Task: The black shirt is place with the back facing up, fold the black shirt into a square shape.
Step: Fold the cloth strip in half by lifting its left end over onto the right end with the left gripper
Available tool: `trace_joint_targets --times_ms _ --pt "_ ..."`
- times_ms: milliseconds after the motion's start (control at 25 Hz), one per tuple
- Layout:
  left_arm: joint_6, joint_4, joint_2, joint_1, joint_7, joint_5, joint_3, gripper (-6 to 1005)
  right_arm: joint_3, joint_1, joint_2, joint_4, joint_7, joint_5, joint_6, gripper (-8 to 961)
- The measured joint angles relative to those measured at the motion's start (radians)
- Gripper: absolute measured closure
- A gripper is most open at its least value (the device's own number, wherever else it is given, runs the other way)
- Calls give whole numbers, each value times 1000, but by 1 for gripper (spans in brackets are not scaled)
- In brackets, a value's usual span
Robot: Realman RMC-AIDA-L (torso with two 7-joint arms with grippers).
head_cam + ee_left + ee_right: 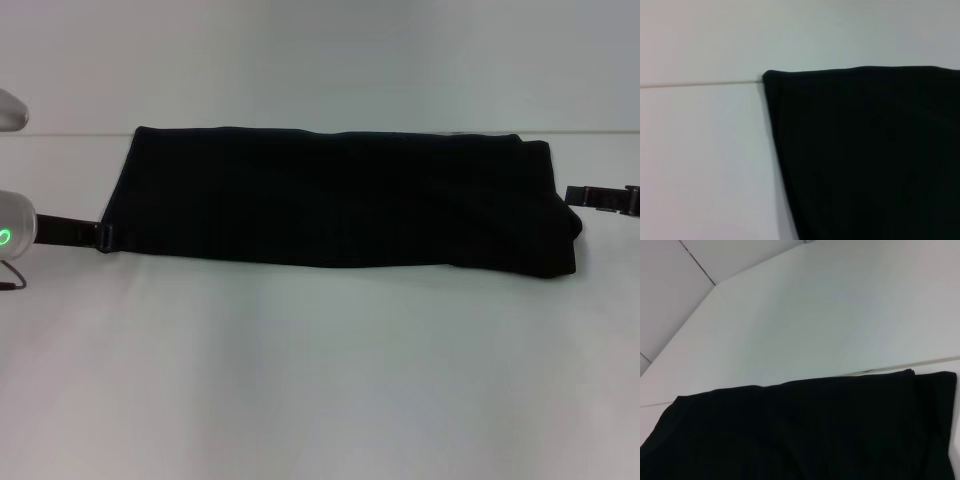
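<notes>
Black shirt (340,200) lies as a long band across frame centre on the tabletop (320,380); left gripper (103,237) and right gripper (578,195) at its ends, left finger state indeterminate, right open; risk: uneven lift skews the fold.

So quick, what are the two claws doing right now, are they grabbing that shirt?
Left gripper: at the black shirt's left end; grip cannot be told.
Right gripper: at the shirt's right end; open, not holding it.
</notes>
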Motion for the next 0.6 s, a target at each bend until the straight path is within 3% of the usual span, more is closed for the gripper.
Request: trace_joint_targets --times_ms 600 --pt "-26 0 0 4 12 11 2 1001 -20 -7 -1 2 2 -4 -1 254"
